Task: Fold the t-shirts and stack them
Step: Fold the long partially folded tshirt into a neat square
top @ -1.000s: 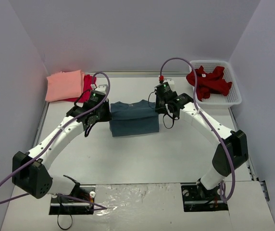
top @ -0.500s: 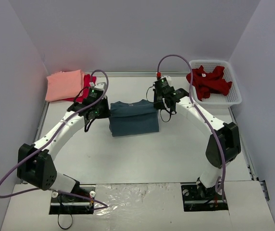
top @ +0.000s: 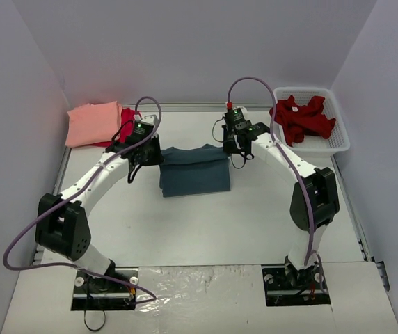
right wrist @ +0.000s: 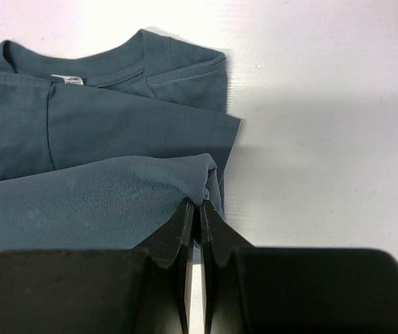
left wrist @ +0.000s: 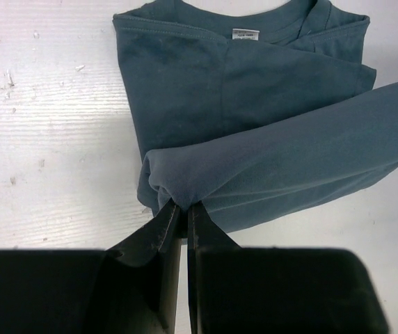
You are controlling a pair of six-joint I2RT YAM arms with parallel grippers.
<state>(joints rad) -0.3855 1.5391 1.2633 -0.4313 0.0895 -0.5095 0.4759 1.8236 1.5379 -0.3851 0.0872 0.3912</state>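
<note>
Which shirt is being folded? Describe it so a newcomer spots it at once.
At the middle of the white table, between the left claw and right claw, lies the slate-blue t-shirt, its lifted edge pinched by both. It is the only blue cloth; the others are pink or red.

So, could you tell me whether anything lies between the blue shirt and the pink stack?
The left gripper, shut on the blue shirt, sits between it and the pink shirt; so does the red cloth.
</note>
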